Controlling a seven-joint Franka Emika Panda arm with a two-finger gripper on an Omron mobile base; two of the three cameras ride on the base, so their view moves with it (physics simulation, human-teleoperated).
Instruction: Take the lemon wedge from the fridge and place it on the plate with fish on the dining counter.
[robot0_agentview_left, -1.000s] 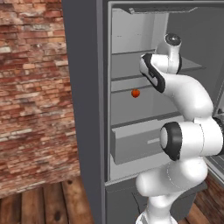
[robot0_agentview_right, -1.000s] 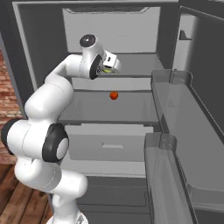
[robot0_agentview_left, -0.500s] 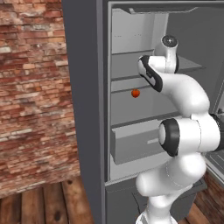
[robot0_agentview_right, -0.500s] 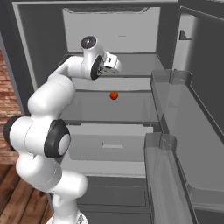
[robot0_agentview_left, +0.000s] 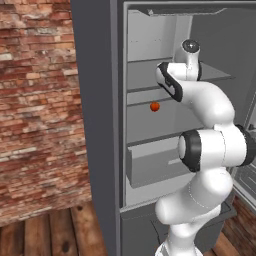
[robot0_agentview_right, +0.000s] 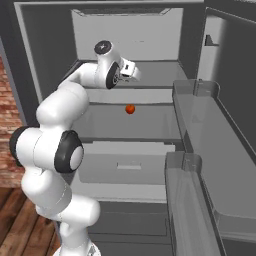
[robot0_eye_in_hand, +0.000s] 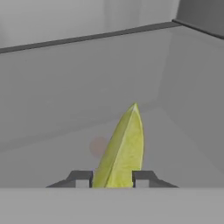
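A red brick wall (robot0_agentview_left: 35, 110) stands above a wooden plank floor (robot0_agentview_left: 45, 232).

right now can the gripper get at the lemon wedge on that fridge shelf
Probably yes: in the hand view the gripper has a dark fingertip on each side of the lemon wedge, with nothing between them on the pale fridge shelf.

This is looking like a home kitchen (a rendered one). A tall dark grey fridge (robot0_agentview_left: 97, 125) is standing open, showing pale shelves (robot0_agentview_right: 150, 95), a drawer (robot0_agentview_right: 130, 165) and door bins (robot0_agentview_right: 200, 130). A red brick wall (robot0_agentview_left: 35, 110) and a wooden plank floor (robot0_agentview_left: 45, 235) are surrounding it.
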